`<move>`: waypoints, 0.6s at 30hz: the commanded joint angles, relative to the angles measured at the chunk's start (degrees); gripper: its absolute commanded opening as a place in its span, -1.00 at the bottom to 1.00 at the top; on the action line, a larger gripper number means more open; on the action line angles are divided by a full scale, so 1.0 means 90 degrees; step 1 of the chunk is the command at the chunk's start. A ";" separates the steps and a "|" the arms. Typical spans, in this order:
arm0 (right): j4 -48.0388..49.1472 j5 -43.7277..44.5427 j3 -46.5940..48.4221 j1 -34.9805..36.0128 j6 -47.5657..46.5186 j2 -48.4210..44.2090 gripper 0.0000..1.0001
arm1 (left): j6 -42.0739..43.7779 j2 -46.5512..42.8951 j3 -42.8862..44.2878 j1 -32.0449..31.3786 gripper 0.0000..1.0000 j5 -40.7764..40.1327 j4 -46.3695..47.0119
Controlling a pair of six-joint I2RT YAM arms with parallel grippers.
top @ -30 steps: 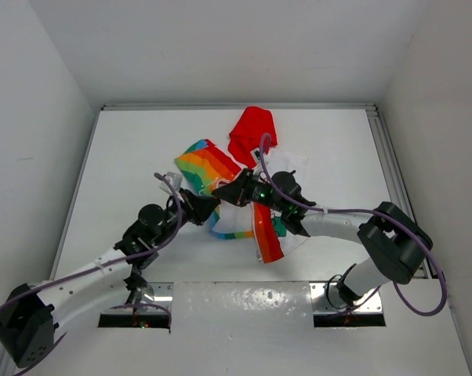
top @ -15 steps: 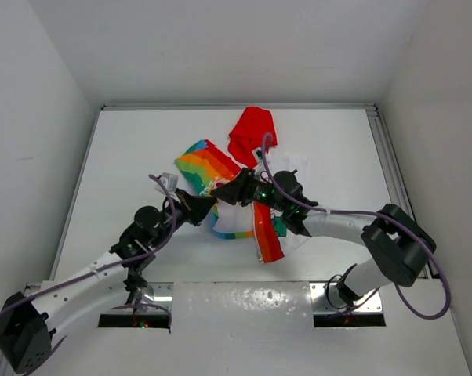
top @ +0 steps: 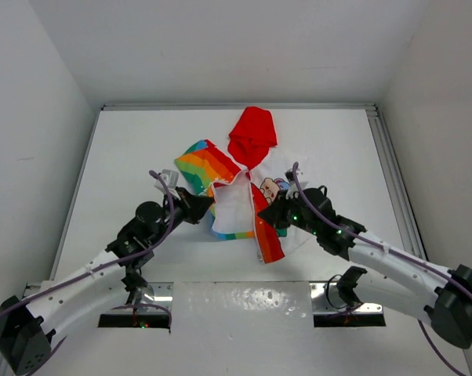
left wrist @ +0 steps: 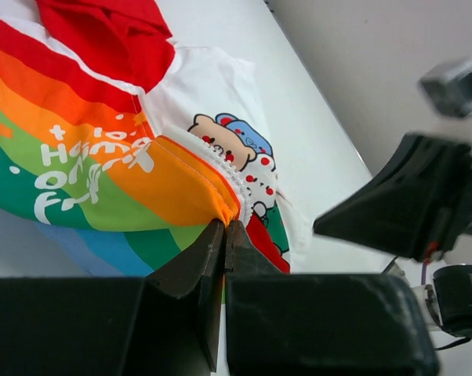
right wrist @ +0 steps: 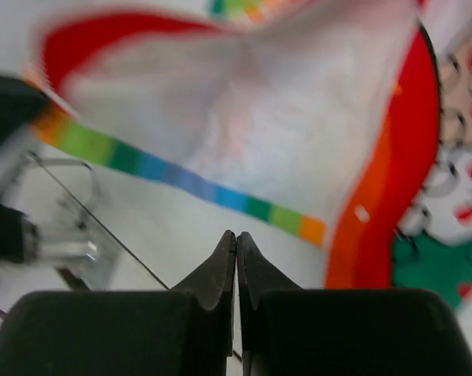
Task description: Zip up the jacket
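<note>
Plainly, the rainbow-striped jacket lies rumpled and open-fronted.

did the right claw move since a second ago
Yes. The right claw has drawn back from over the jacket, toward the near edge of the table and the right rail, away from the red hood.

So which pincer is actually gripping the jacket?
The left pincer: it pinches the orange zipper edge of the jacket. The right pincer is shut on nothing.
</note>
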 commanded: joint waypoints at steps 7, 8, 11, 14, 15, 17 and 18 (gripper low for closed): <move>-0.2772 0.0086 -0.0531 0.0195 -0.0346 -0.0208 -0.78 | -0.0214 -0.0123 0.0340 -0.0017 -1.00 0.0620 -0.0101; -0.2703 0.0037 -0.0532 0.0234 -0.0307 -0.0034 -0.70 | -0.0205 -0.0084 0.0330 -0.0017 -1.00 0.0697 -0.0091; -0.2508 0.0066 -0.0415 0.0507 -0.0326 0.0231 -0.45 | -0.0253 -0.0015 0.0281 -0.0017 -1.00 0.0688 -0.0042; -0.2536 0.0299 -0.0181 0.0848 -0.0414 0.0689 -0.32 | -0.0186 -0.0044 0.0339 -0.0017 -1.00 0.0698 -0.0100; -0.2604 0.0484 -0.0132 0.1062 -0.0443 0.0913 -0.31 | -0.0176 -0.0112 0.0340 -0.0017 -1.00 0.0688 -0.0149; -0.2731 0.0768 0.0044 0.1288 -0.0492 0.1090 -0.31 | -0.0175 -0.0180 0.0301 -0.0017 -1.00 0.0601 -0.0140; -0.2780 0.1156 0.0083 0.1482 -0.0492 0.1178 -0.31 | -0.0175 -0.0219 0.0291 -0.0017 -1.00 0.0571 -0.0159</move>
